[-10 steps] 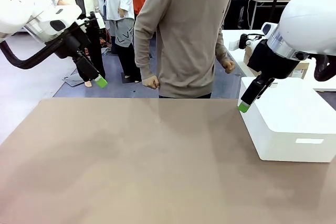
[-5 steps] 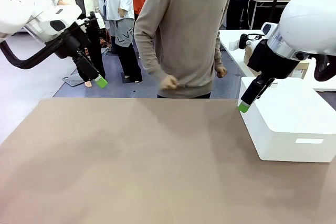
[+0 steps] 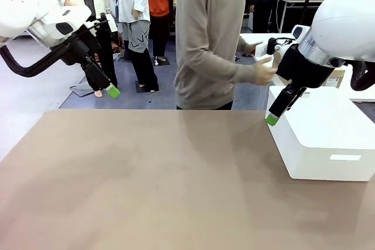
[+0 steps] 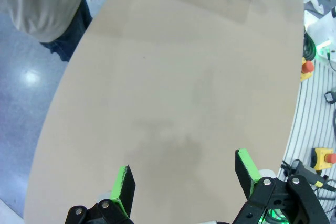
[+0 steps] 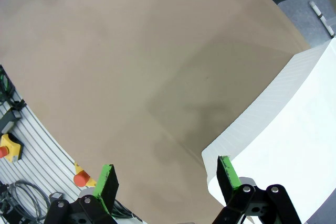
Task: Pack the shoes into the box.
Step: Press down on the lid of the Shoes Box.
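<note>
Shoes: can't tell where they are, so there is no heading or long axis to report. Same for the shoebox, though a brown cardboard edge (image 3: 337, 78) peeks out behind the right arm on the side table beyond the white box (image 3: 328, 139). That may be it, but I can't confirm.

The person's hand (image 3: 263, 73) reaches toward that side table, so my guess is the items get brought over from there.

The table (image 3: 146, 174) has the white box at its right edge.

Left gripper (image 3: 109, 92) hangs above the left part of the table. In the left wrist view its green pads (image 4: 124, 179) stand wide apart with nothing between them, just table below.

Right gripper (image 3: 272, 119) hangs just at the near-left corner of the white box. It is spread wide too and carries nothing, and the right wrist view has the box corner right under one finger (image 5: 228, 171).

Handling, as a judgement:
- A shoe should be light to middling in weight, with a stiff sole and a softer upper that gives under a pinch.
- Best hold is probably across the narrow middle, or on the heel rim where the wall is firm.
- Avoid the toe tip, which is likely to slip out of the pads.
- Each shoe's long axis runs heel to toe and should line up with the long side of the shoebox. The pair would likely go side by side or toe to heel.
</note>
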{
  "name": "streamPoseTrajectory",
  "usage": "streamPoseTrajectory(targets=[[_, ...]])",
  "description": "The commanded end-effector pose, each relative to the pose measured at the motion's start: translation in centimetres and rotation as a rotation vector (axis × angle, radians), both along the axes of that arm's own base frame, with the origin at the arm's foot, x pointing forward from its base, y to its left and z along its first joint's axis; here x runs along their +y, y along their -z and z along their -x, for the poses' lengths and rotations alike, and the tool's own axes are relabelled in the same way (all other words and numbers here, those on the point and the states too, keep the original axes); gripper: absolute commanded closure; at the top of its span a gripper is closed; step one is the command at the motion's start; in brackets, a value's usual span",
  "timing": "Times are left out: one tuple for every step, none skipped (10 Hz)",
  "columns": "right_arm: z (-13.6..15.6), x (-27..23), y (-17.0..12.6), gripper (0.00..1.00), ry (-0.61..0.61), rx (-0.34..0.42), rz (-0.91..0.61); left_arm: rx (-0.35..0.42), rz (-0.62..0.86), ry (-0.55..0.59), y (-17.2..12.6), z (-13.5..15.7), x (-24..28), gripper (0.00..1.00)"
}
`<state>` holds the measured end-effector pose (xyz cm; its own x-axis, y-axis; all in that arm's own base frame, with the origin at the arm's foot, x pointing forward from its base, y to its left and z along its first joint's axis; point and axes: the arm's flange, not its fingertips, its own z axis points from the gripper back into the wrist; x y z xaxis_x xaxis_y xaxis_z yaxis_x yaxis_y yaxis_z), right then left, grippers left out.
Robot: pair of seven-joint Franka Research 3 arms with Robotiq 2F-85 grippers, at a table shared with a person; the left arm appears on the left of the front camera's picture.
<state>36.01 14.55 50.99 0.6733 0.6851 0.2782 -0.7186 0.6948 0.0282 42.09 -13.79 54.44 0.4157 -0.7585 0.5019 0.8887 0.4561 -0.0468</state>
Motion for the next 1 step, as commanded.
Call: streamPoseTrajectory(targets=[[-0.36, 0.04, -0.25, 0.00, 0.003, -0.003, 0.006, -0.001, 0.002, -0.010, -0.13, 0.03, 0.07, 0.00]])
